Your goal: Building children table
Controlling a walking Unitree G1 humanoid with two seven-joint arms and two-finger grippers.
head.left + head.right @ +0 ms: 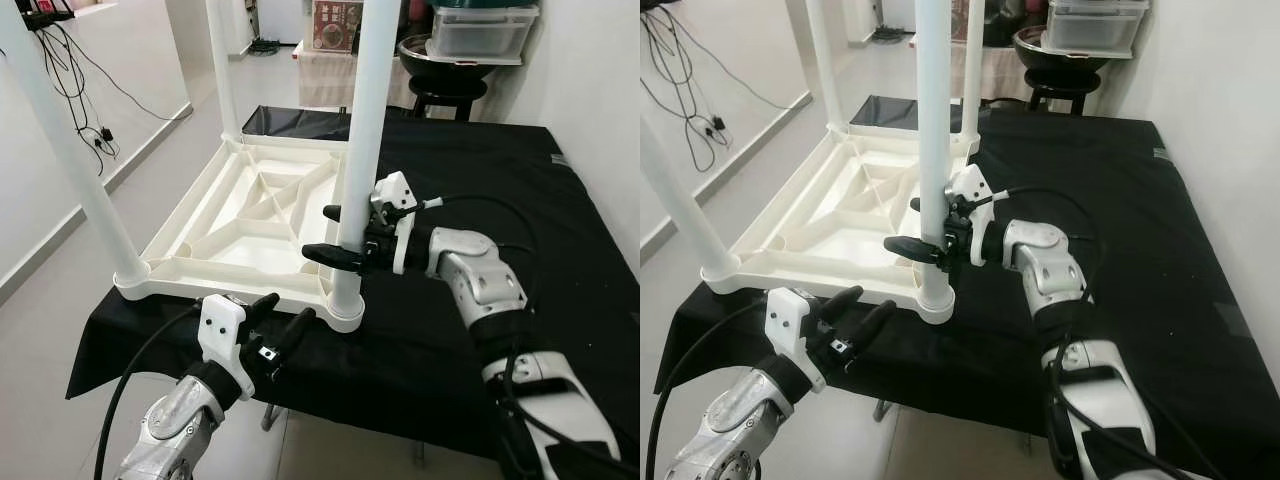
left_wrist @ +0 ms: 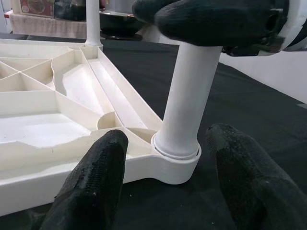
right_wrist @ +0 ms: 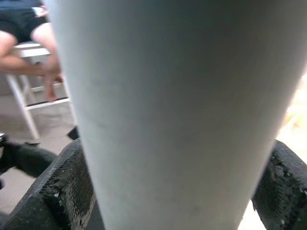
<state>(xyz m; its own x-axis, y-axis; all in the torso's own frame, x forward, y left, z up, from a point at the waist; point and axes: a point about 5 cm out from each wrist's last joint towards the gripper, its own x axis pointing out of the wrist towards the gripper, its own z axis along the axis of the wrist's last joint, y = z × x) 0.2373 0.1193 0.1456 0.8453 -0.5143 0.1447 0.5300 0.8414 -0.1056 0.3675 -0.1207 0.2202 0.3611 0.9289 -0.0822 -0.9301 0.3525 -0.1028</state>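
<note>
The upturned white tabletop [image 1: 250, 235] lies on the black-covered worktop [image 1: 520, 200], legs standing up. The right pincer [image 1: 336, 234] is clenched around the near leg [image 1: 358, 170], just above its socket [image 2: 176, 160]. The left pincer [image 1: 280, 322] hovers released, just short of that socket, fingers [image 2: 91, 187] spread

It looks like a lived-in room of a home, used for storage as well as work. A table draped in black cloth [image 1: 560, 250] stands on a pale tiled floor [image 1: 150, 170] beside plain white walls, with loose cables [image 1: 80, 90] trailing down one wall. Beyond the table's far edge sit a black stool [image 1: 447, 95], a clear plastic storage box [image 1: 480, 32] and a printed carton [image 1: 337, 25].
</note>
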